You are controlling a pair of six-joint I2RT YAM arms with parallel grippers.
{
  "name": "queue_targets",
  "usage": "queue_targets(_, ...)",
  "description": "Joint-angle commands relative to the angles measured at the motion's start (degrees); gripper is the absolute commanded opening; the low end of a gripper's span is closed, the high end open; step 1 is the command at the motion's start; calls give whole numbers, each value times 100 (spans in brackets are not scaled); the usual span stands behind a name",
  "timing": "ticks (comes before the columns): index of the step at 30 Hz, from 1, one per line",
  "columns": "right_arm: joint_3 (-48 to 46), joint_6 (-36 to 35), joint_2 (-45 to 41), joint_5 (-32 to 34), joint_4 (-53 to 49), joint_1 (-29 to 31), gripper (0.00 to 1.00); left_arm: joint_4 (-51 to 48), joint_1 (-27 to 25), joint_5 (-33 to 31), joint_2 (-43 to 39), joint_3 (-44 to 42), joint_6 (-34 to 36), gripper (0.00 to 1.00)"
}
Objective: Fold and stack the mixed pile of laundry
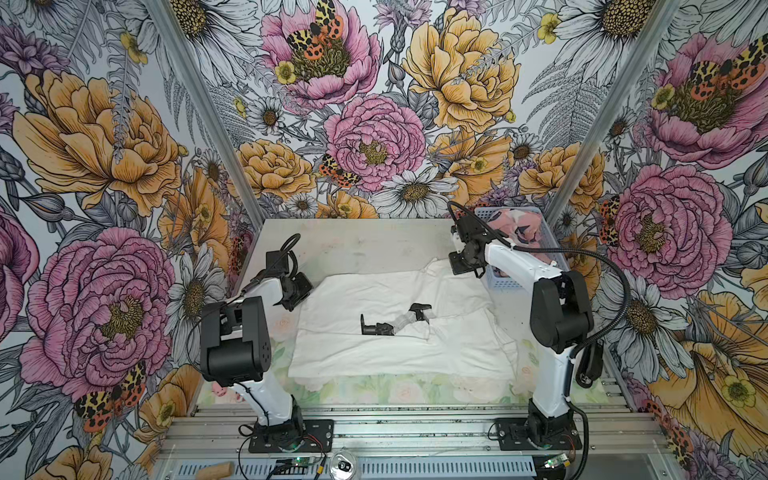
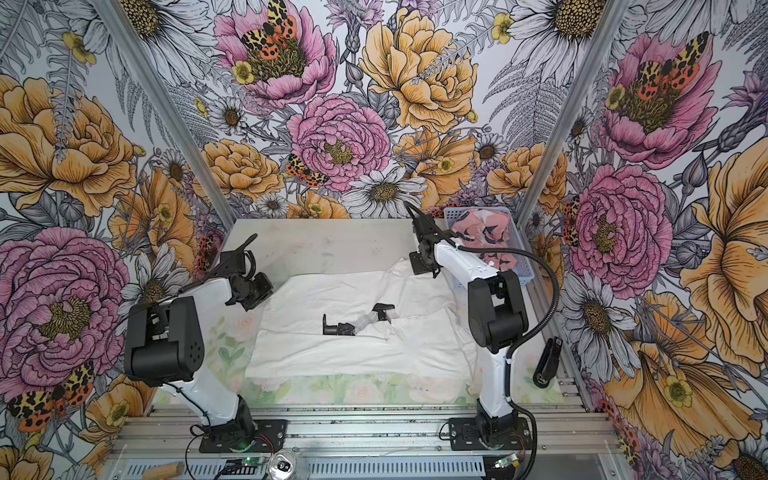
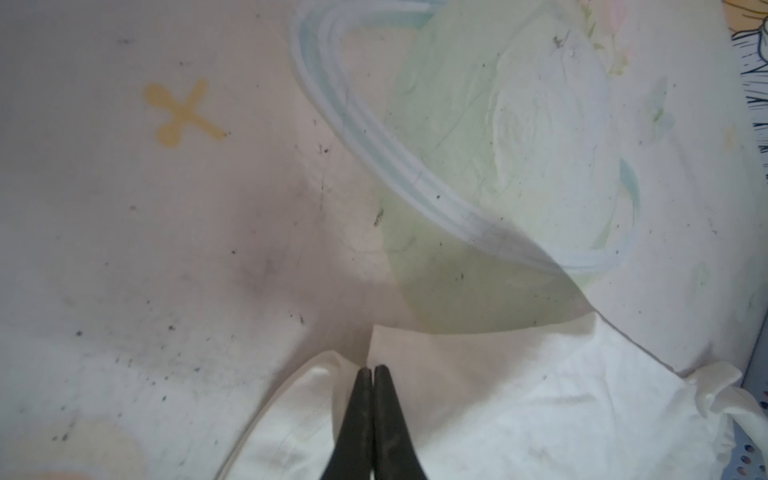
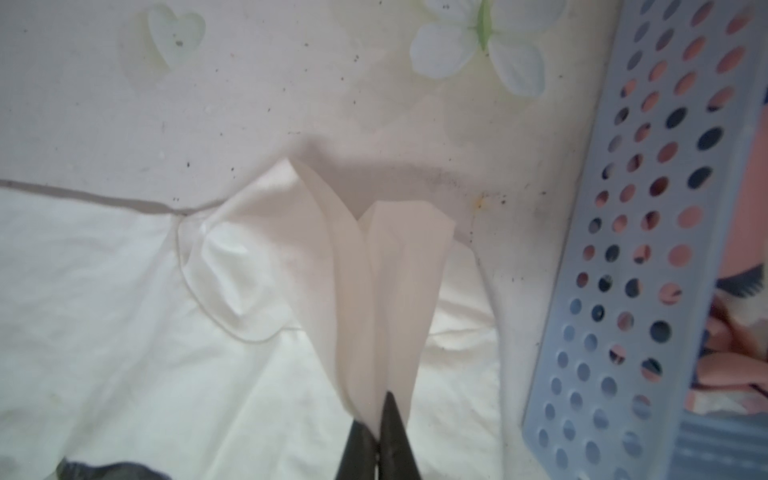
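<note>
**Mixed laundry pile (image 1: 374, 361) split: a large, soft white garment (image 1: 395, 349) on the table (image 1: 353, 237), a pink garment (image 1: 515, 228) in the basket (image 1: 505, 284)**

In both top views the white garment (image 2: 357, 353) lies spread and wrinkled across the middle of the pale, faintly flower-printed table. Its small black-grey graphic (image 1: 376, 328) faces up near its centre. The pink garment (image 2: 482, 228), with a navy-and-white blotchy print, sits bunched inside the light blue perforated plastic basket (image 2: 521, 272). The basket stands at the far right corner, just beside the white cloth.

The left gripper (image 1: 289, 306) hangs at the far left corner of the white garment. In the left wrist view its black fingers (image 3: 384, 415) are pressed tight together over the cloth's edge (image 3: 498, 395). No fabric shows between them, and whether they pinch a thin layer cannot be told.

The right gripper (image 1: 478, 272) is at the garment's far right corner, next to the basket. In the right wrist view its jaws are clamped on a fold of white cloth (image 4: 386, 291). The fold rises out from between the fingertips, lifted off the rest of the garment (image 4: 104, 311). Pink fabric (image 4: 739, 232) shows through the holes of the basket (image 4: 602, 332).
</note>
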Motion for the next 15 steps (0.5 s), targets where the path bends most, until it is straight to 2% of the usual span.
queue_targets(1,-360,293,-657,-464,6,30,0,155,52,77,-398,-300,-100,0)
queue_targets(15,-2410,1001,-2396,-809,-4,190,0,-221,219,15,-1608,-1453,-602,0)
